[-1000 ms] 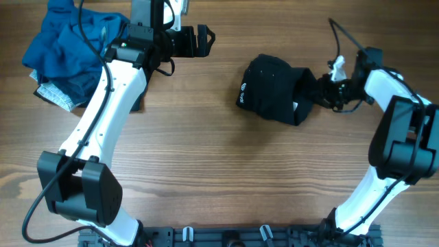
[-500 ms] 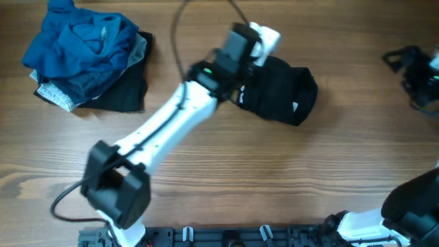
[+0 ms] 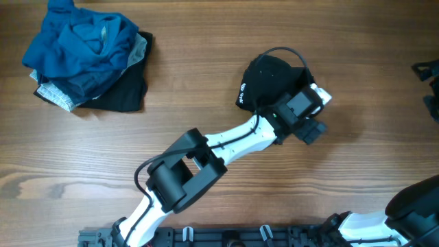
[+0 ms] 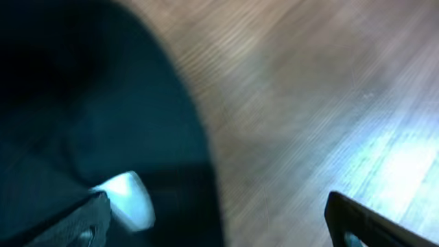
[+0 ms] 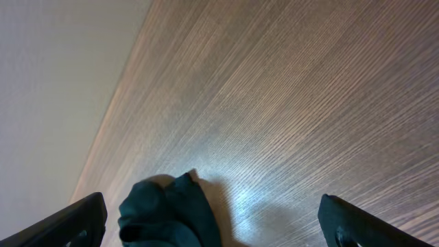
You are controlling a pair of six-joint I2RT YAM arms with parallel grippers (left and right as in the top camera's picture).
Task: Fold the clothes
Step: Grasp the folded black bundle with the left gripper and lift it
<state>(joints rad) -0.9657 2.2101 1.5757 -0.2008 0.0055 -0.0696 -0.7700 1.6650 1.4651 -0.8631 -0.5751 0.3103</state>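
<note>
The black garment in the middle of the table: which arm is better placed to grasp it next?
Left. The left end effector, open, is at the right edge of the black garment. The right end effector sits at the far right of the table, well apart.

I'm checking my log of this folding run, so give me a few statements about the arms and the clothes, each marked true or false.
1. The left gripper is open. True.
2. The right gripper holds the black garment. False: it is open and empty, off to the right and apart from the garment.
3. The blue pile lies on the robot's left side. True.
4. The left arm is parked beside the blue pile. False: it reaches across to the black garment, far from the pile.
</note>
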